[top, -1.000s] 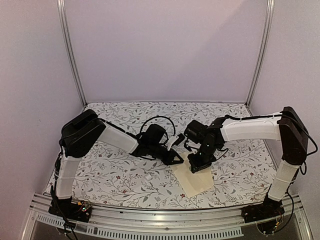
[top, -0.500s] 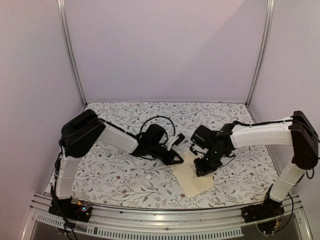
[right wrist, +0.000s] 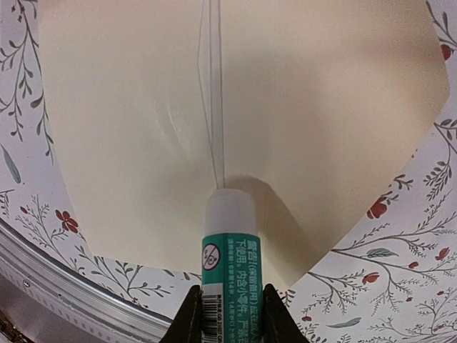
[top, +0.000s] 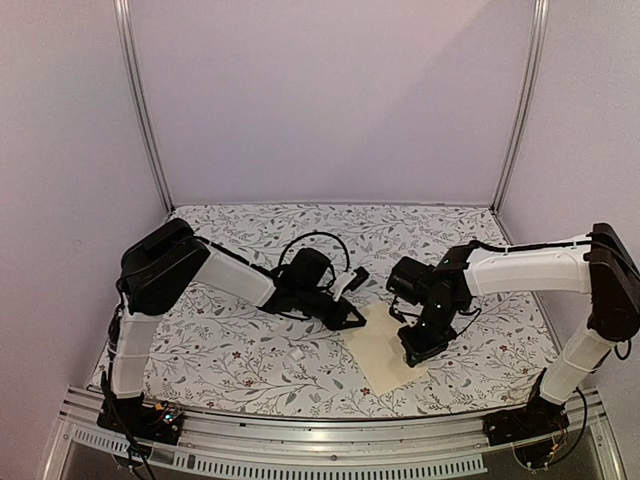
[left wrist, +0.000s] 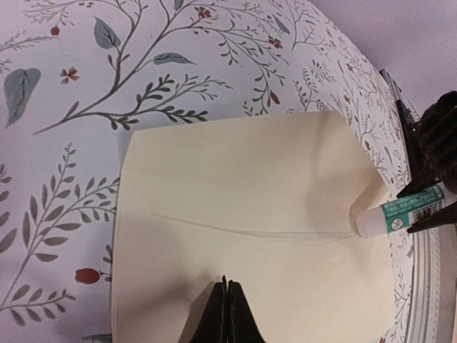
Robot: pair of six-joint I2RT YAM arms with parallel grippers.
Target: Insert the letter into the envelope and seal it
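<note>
The cream envelope (top: 383, 358) lies flat on the floral tablecloth, its flap line showing as a thin glossy streak in the left wrist view (left wrist: 250, 186) and in the right wrist view (right wrist: 136, 107). My left gripper (top: 352, 322) is shut, its tips (left wrist: 227, 287) resting on the envelope's left end. My right gripper (top: 415, 352) is shut on a green and white glue stick (right wrist: 230, 246), whose white tip touches the envelope near its right edge; the stick also shows in the left wrist view (left wrist: 400, 214). The letter is not in view.
A small white object (top: 297, 354) lies on the cloth left of the envelope. The metal rail of the table's near edge (right wrist: 43, 264) runs close to the envelope's near corner. Frame posts (top: 140, 110) stand at the back corners.
My right gripper has moved with the glue stick toward the near right along the envelope. The left arm and the envelope have not moved.
</note>
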